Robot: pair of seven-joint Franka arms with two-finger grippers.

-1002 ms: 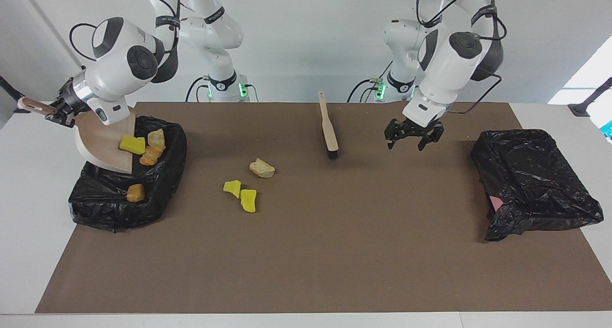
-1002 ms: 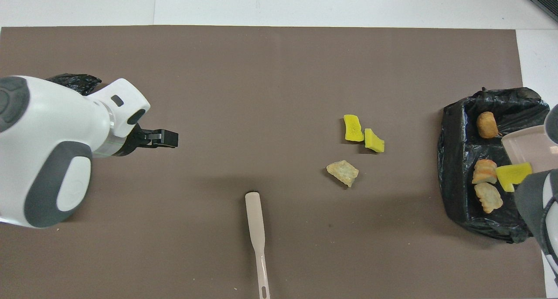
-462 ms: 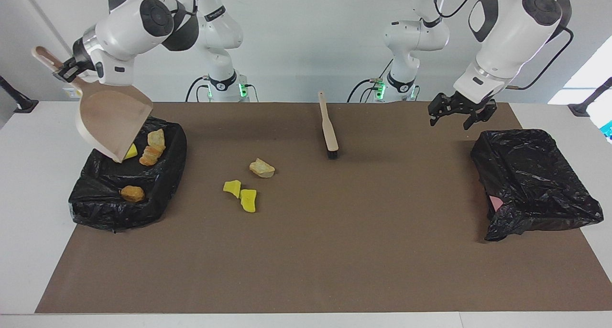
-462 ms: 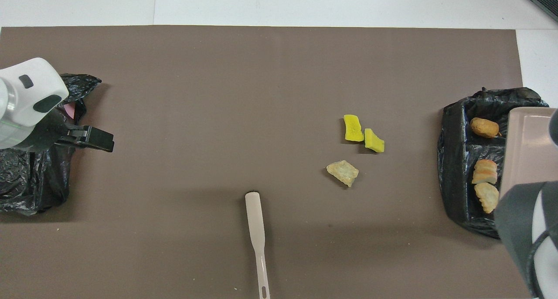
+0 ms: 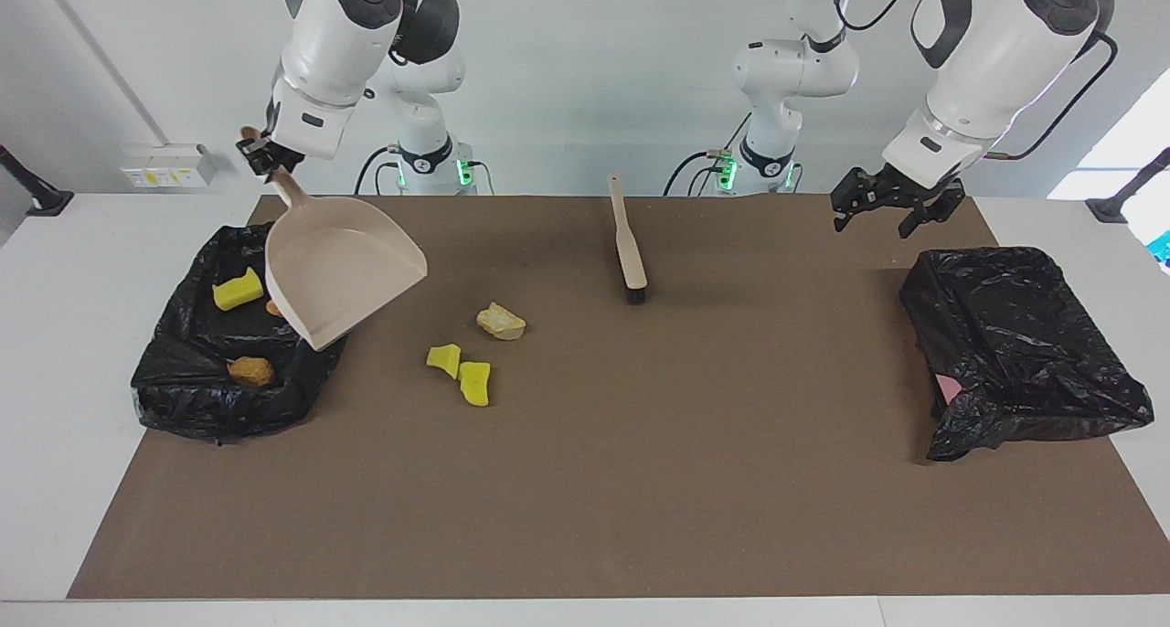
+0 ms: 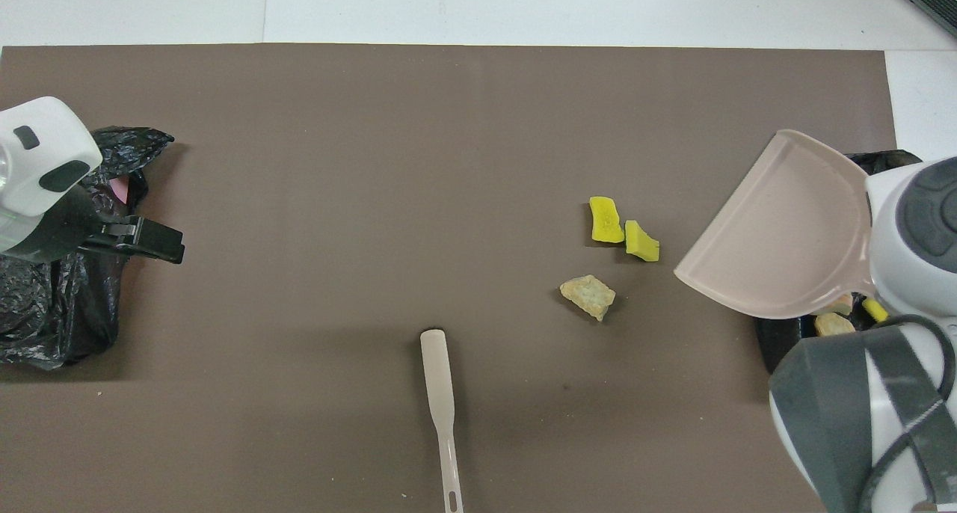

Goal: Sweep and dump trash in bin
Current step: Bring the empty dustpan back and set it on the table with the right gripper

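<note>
Facing view. Right gripper (image 5: 265, 158) clamping the dustpan (image 5: 345, 269) by its handle, pan hanging tilted, mouth down, over the rim of the black-lined bin (image 5: 183, 398) at the right arm's end; presumably just emptied and swinging out for another load. Trash (image 5: 238, 291) lying in the bin: yellow and orange-brown lumps showing. Loose trash (image 5: 460, 368) lying on the brown mat: two yellow, one beige. Brush (image 5: 627, 243) lying unheld, nearer the robots. Left gripper (image 5: 888, 207) waiting, fingers spread, holding nothing, near the second bagged bin (image 5: 1015, 348).

Overhead view. Dustpan showing smooth, beige, scoop-shaped; lumps rough, foam-like; bin liners crinkled, glossy.
</note>
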